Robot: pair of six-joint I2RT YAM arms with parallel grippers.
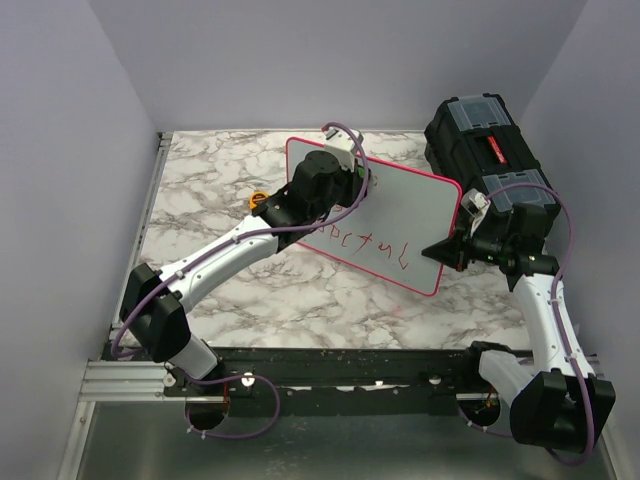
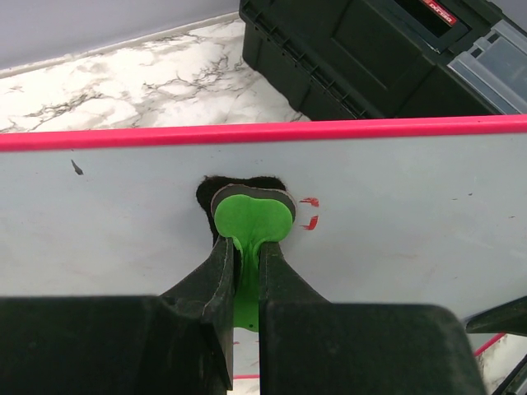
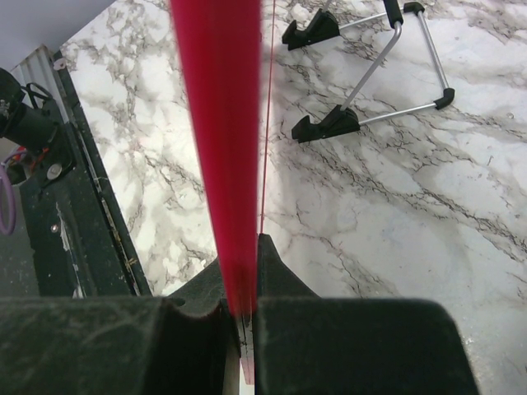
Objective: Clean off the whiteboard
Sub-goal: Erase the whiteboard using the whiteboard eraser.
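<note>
The whiteboard [image 1: 410, 210] sits near the middle of the marble bench [image 1: 220, 170], turned at an angle, with its far right corner close to a black toolbox [image 1: 485, 140]. It has a thin pink-red rim. Red handwritten lettering [image 1: 375, 245] runs along its near side.

The left arm reaches in from the near left, over the board's left part. The left pincer [image 2: 244, 247] is closed narrowly on a green eraser [image 2: 251, 216]. The eraser's dark pad is pressed flat against the white surface, a little below the far rim. Two short red marks [image 2: 310, 212] lie just to the right of the eraser, and a small dark speck shows further left. In the left wrist view the toolbox stands just beyond the board's far rim.

The right pincer [image 3: 243, 263] is clamped on the board's pink-red rim at the right edge, near the near right corner. In the overhead view its dark tips meet the rim there [image 1: 450, 248]. In the right wrist view the board appears edge-on as a pink band rising from between the jaws. Beside that band, a wire stand [image 3: 387, 66] with black feet stands unfolded on the marble.

A small yellow-orange object [image 1: 258, 197] sits on the bench just left of the left arm's wrist; it is too small to identify.
</note>
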